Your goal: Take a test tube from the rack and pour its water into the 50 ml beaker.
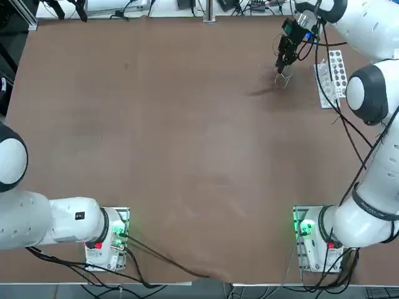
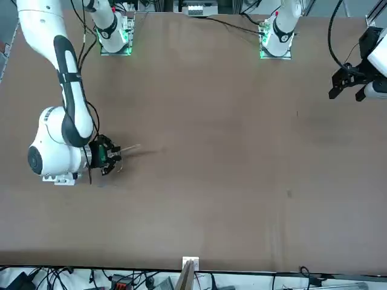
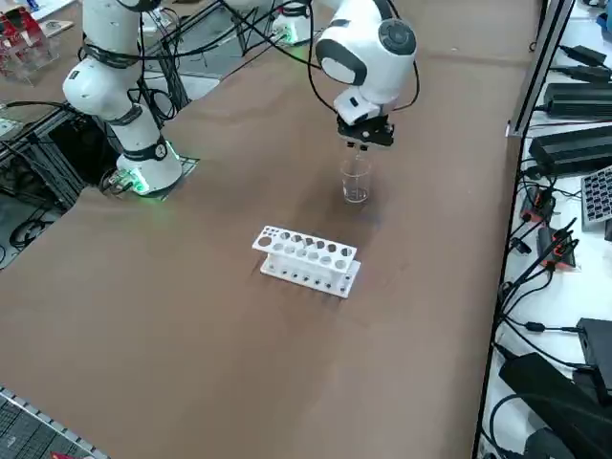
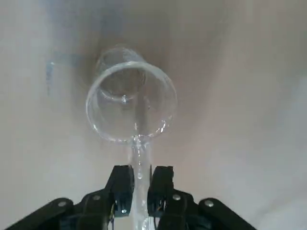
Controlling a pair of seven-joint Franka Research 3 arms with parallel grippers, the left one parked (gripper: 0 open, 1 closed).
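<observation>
Top view: brown flat surface (image 1: 156,143); the right arm's black two-finger gripper (image 1: 283,64) at the far right, clamped on a thin clear test tube (image 1: 284,78) whose free end sits at a tiny transparent glass beaker (image 1: 283,81); a small white plastic rack with two rows of round holes (image 1: 330,78) lies just right of the beaker, partly crossed by cables. Front view: the gripper (image 2: 115,156) at the left of the surface (image 2: 230,151), the test tube (image 2: 128,148) projecting from it toward the right as a faint pale line; beaker not distinguishable here. Right side view: the gripper (image 3: 363,143) hangs directly above the beaker (image 3: 355,182), which stands upright on the surface (image 3: 191,316); the rack (image 3: 306,259) stands apart from it, nearer the camera, its holes showing empty. Right wrist view: the gripper (image 4: 140,189) narrowly closed on the test tube (image 4: 139,160), whose end reaches over the rim of the beaker (image 4: 130,101); water not discernible.
</observation>
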